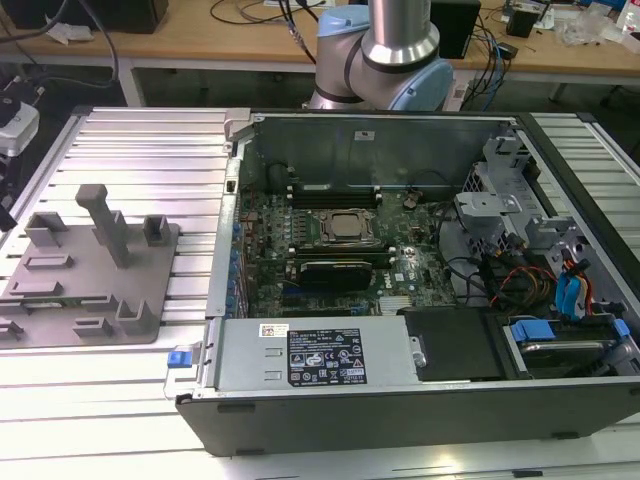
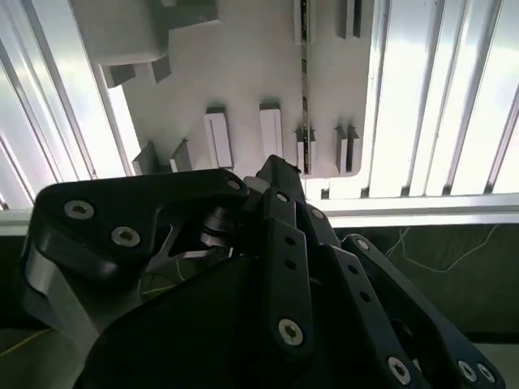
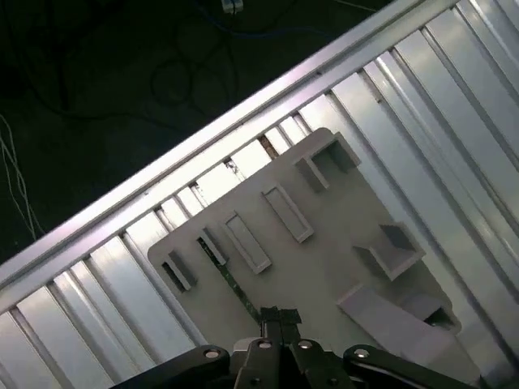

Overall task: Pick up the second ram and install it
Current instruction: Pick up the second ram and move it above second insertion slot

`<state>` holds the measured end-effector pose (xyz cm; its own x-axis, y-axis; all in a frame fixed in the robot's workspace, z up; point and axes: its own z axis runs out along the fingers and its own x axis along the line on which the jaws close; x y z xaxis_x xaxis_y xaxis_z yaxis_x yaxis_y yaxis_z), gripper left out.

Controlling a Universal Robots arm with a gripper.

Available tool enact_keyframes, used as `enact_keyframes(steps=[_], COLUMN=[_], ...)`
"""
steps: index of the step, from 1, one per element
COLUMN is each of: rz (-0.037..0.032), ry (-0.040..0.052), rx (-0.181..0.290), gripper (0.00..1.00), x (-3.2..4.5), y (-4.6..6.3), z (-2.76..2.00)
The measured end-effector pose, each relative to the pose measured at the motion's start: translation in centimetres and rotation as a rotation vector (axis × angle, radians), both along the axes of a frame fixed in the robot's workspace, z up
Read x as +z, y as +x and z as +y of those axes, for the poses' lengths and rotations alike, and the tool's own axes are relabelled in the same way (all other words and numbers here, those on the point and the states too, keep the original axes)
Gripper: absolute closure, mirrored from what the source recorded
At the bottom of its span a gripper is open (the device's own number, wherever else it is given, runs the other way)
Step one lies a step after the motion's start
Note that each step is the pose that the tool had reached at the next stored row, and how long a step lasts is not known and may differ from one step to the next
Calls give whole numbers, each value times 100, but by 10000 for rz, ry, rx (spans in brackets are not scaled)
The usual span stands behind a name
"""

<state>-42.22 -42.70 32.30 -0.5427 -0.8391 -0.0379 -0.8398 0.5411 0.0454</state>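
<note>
exterior view: grey tray (image 1: 150,275) at the exterior view's lower left, open case (image 1: 400,410) beside it. second wrist view: gripper (image 2: 274,172), fingers pressed together, above the tray; ram (image 2: 305,73) on edge between its holders. first wrist view: ram's thin green edge crosses the tray.

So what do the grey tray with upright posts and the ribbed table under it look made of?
Grey tray with upright posts: probably plastic, matte, uniformly grey, blocky edges. Ribbed silver table: apparently aluminium profile, satin finish, bright glare along its slats.
</note>
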Motion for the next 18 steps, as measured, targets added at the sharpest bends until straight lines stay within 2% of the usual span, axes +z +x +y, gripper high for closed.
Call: enact_keyframes(steps=[4, 5, 11, 13, 14, 15, 18], rz=[0, 0, 0, 1, 4, 8, 51], ry=[1, 0, 1, -1, -6, -16, -67], rx=[1505, 2061, 4192, 4574, 5031, 5255, 5266], gripper=[92, 92, 92, 92, 92, 92, 92], x=[-4, -6, -16, -20, -29, -32, -48], y=[0, 0, 0, 1, 1, 0, 0], z=[0, 0, 0, 0, 0, 0, 0])
